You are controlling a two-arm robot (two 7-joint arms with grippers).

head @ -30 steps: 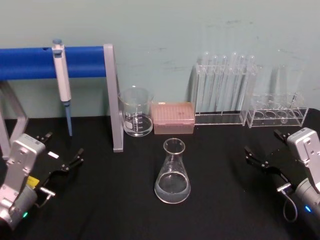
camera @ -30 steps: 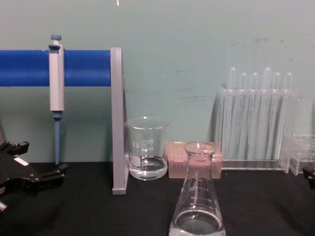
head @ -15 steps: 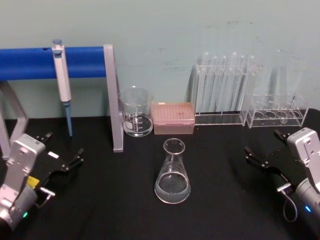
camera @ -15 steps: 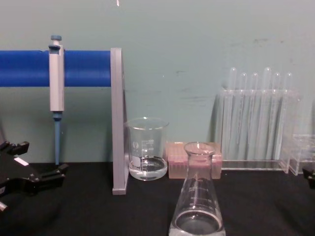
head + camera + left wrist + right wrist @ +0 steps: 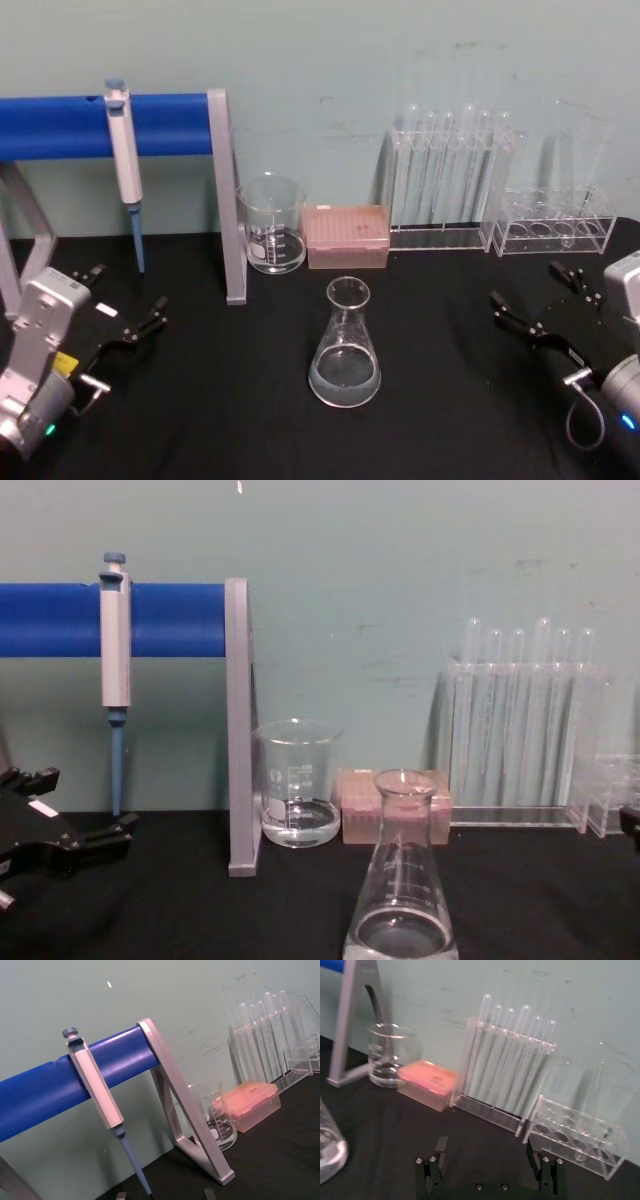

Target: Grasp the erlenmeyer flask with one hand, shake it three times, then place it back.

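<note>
While the erlenmeyer flask (image 5: pixel 345 345) stands central on the worktop (image 5: pixel 230 420) in the head view, right tool (image 5: pixel 526 285) and left tool (image 5: pixel 128 288) gape wide near opposite edges. By the right wrist view, a careless sideways approach could topple the flask and spill it.

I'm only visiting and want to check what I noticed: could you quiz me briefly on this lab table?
1. True or false: a gripper is holding the erlenmeyer flask.
2. What stands between the beaker and the test tube rack? A) a funnel B) a pink box C) a sponge
3. Fill in: the left gripper and the right gripper both have their fingers ____.
Key: 1 false, the flask stands free on the black table, between the two grippers and apart from both. 2 B. 3 open.
</note>
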